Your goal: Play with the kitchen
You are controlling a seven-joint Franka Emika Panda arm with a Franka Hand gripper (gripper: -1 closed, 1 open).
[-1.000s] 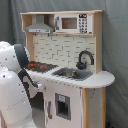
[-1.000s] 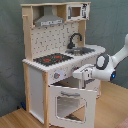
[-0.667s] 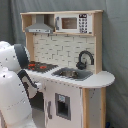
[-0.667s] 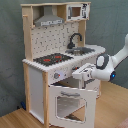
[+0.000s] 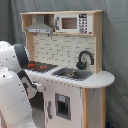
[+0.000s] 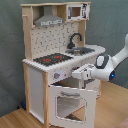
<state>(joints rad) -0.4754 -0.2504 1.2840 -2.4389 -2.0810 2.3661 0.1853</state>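
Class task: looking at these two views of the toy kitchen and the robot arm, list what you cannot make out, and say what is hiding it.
- Oven door: hidden in the first exterior view by the arm.
- Gripper: hidden in the first exterior view by the arm; in the second exterior view, too blurred to judge its fingers.
- Sink contents: too small in both exterior views.

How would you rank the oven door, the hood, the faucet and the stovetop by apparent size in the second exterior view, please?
1. Oven door, clearly largest.
2. Stovetop.
3. Hood, close to the stovetop; nearness to the camera makes this order unsure.
4. Faucet, smallest.
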